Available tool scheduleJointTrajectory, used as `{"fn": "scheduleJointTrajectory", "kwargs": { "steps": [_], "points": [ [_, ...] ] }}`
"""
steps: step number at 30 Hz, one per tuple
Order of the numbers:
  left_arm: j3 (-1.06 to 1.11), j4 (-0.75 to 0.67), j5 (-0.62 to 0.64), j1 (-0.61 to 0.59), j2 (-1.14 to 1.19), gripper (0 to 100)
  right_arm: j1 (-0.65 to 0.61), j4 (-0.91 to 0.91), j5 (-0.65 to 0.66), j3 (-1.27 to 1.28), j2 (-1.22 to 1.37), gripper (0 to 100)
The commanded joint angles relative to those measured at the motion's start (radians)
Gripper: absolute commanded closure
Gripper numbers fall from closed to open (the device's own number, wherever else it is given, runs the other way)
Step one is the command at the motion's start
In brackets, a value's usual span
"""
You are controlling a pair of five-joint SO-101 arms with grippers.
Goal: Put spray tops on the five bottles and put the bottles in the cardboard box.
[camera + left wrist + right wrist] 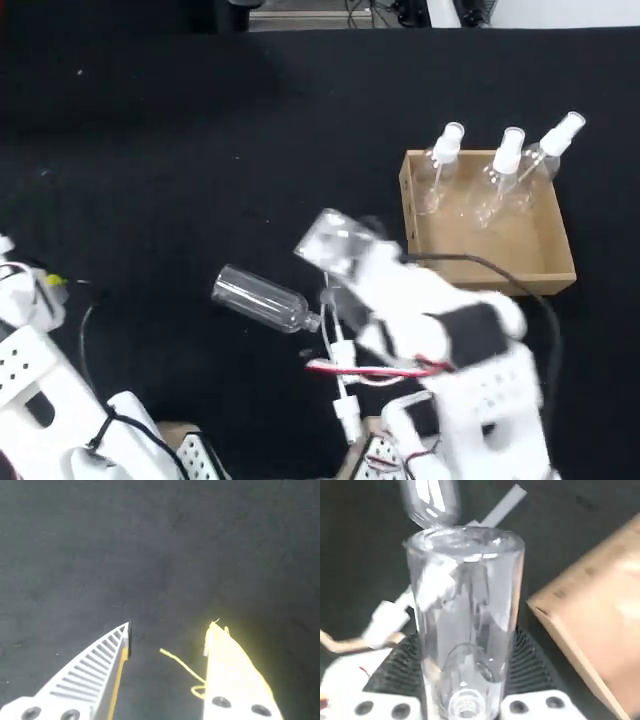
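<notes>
My right gripper (pixel 345 255) is shut on a clear, uncapped bottle (pixel 465 610), which it holds above the table just left of the cardboard box (pixel 535 250), with the bare neck toward the wrist. A second uncapped bottle (pixel 262 298) lies on its side on the black table. Two white spray tops (pixel 343 352) (pixel 348 412) lie near the right arm's base. Three bottles with spray tops (pixel 505 175) stand leaning in the box. My left gripper (pixel 170 630) is open over bare black cloth, with nothing between its fingers.
The left arm (pixel 30 360) sits at the table's near left corner. The right arm's red and white cables (pixel 365 372) trail over the loose spray tops. The box's brown wall (pixel 600 615) is close beside the held bottle.
</notes>
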Motion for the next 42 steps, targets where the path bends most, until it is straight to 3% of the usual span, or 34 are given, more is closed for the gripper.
{"fn": "scheduleJointTrajectory", "kwargs": {
  "steps": [1,8,15,19,24,28,36,42],
  "points": [
    [-0.067,0.063,0.012,0.130,-0.026,77,0.405,0.026,0.213,-0.047,-0.085,98.7],
    [-0.031,0.068,0.009,0.354,-0.025,77,1.105,-0.190,0.470,0.067,-0.021,98.7],
    [0.021,0.068,0.015,0.656,-0.025,77,1.416,-0.626,0.483,0.214,0.197,98.7],
    [0.081,0.011,0.015,0.797,-0.025,77,1.479,-0.786,0.431,0.217,0.386,98.8],
    [0.217,-0.143,0.112,0.886,-0.025,77,1.487,-0.944,0.219,0.159,0.625,98.7],
    [0.297,-0.241,0.178,0.901,-0.026,77,1.464,-0.914,0.055,0.090,0.742,97.6],
    [0.398,-0.330,0.183,0.903,-0.026,77,1.381,-0.841,-0.272,0.074,0.802,80.2],
    [0.398,-0.325,0.183,0.903,-0.026,77,1.292,-0.713,-0.315,0.035,0.796,74.1]
  ]
}}
